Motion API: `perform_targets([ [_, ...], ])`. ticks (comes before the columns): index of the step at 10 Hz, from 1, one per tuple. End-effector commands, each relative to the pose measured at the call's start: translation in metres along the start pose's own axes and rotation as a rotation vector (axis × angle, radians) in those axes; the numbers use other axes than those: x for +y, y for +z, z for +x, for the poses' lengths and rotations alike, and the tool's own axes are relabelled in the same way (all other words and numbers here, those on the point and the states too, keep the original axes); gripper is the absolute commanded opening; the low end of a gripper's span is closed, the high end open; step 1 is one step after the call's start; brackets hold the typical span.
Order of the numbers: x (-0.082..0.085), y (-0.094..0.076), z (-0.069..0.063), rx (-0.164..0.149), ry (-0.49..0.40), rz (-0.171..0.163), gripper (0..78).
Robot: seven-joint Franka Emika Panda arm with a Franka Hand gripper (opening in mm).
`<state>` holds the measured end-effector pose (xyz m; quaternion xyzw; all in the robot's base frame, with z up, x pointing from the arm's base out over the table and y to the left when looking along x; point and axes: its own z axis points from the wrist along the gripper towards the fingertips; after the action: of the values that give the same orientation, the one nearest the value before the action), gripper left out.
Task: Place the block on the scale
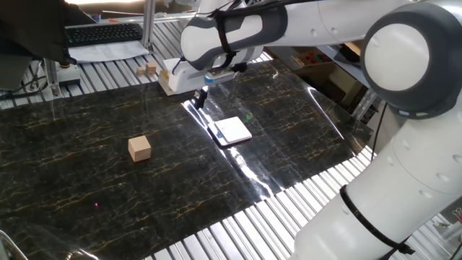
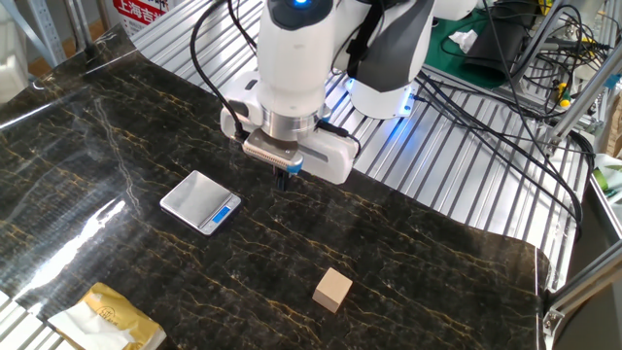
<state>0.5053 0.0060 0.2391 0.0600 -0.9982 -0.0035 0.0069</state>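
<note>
The block [image 1: 140,148] is a light-tan wooden cube resting on the dark marbled mat, left of centre; in the other fixed view it [image 2: 333,290] sits near the front. The scale [image 1: 233,131] is a thin square with a shiny white plate; its blue mark shows in the other fixed view [image 2: 200,202]. My gripper [image 1: 200,100] hangs above the mat just behind the scale, fingers together and empty. In the other fixed view it [image 2: 284,179] is right of the scale and well apart from the block.
A tan packet with yellow material [image 2: 107,316] lies at the mat's front left corner. A tiny wooden block [image 1: 150,70] and a keyboard [image 1: 105,33] sit on the slatted table behind the mat. Cables [image 2: 505,107] trail at the right.
</note>
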Motion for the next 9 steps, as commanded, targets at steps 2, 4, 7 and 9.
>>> perform_targets([
  [2, -0.0002, -0.0013, -0.0008, 0.011, 0.046, -0.004, 0.0],
  [4, -0.0002, -0.0013, -0.0008, 0.026, 0.035, -0.042, 0.0],
  [7, -0.0002, -0.0013, -0.0008, 0.027, 0.045, -0.033, 0.0],
  [9, -0.0002, -0.0013, -0.0008, 0.013, 0.07, -0.033, 0.0],
])
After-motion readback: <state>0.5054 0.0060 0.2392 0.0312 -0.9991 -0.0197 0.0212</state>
